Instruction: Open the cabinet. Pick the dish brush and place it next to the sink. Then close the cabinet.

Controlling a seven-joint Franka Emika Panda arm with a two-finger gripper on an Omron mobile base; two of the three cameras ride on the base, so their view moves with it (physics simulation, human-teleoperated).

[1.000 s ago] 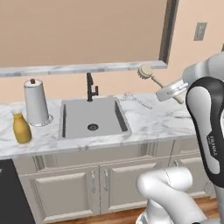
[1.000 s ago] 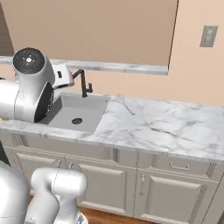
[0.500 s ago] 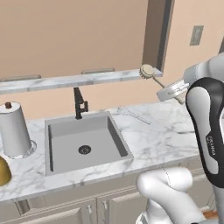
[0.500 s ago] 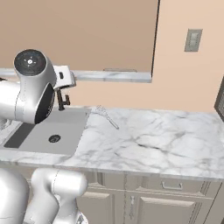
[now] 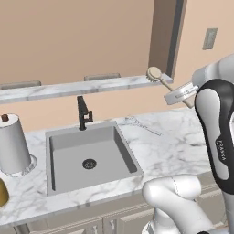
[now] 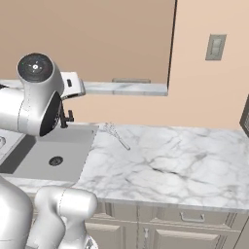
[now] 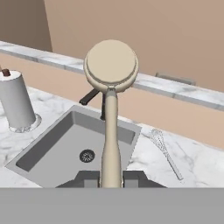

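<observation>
end effector (image 7: 111, 178) clamping dish brush (image 7: 111, 70), in front of sink (image 7: 52, 144)

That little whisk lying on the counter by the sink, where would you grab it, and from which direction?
Best by the thin straight handle, coming straight down from above. The whisk lies flat on the marble counter right of the sink, so only its top is free. Set the jaws across the handle; the wire end nearer the wall looks springy and would likely slip. The dish brush occupies the gripper now.
</observation>
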